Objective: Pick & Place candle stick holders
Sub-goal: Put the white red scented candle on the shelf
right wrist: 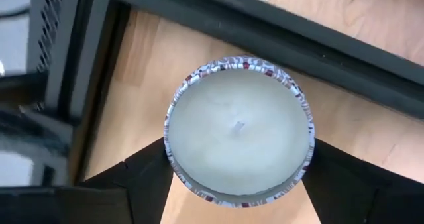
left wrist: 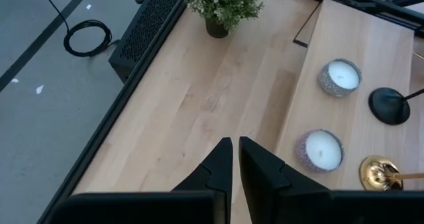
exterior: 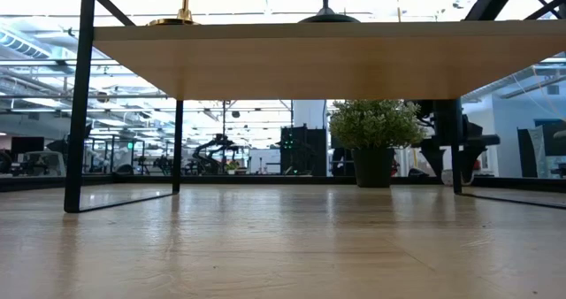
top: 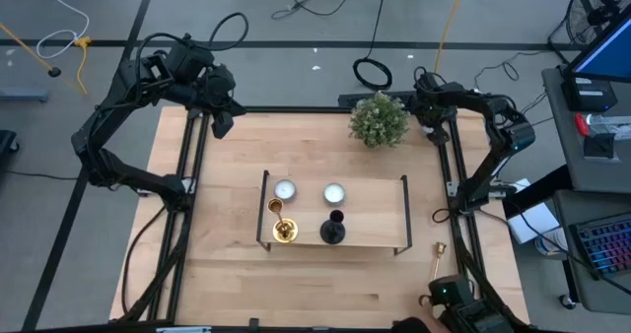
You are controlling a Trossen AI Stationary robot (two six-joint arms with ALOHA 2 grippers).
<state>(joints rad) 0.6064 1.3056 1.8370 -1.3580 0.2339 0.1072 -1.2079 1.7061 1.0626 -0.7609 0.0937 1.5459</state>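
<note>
On the wooden stand (top: 375, 225), a gold candle stick holder (top: 282, 225) and a shorter black one (top: 333, 230) stand on their round bases. Behind them sit two white candles (top: 285, 189). Another gold holder (top: 437, 259) lies on its side on the table near the right rail. My right gripper (right wrist: 238, 177) is at the table's far right, shut on a third white candle (right wrist: 238, 128). My left gripper (left wrist: 235, 151) hangs shut and empty above the table's far left (top: 223, 124). My right gripper pinches the white candle by its patterned tin wall (right wrist: 169, 159), one finger on each opposite side. The fingers come from above, pointing down. The candle sits upright with its wax top up. Whether its bottom rests on the table I cannot tell.
A potted plant (top: 379, 119) stands at the far edge of the table. Black frame rails (top: 458, 225) run along the table's left and right sides. In the low view the stand's top (exterior: 318, 60) spans overhead on thin black legs (exterior: 78, 104).
</note>
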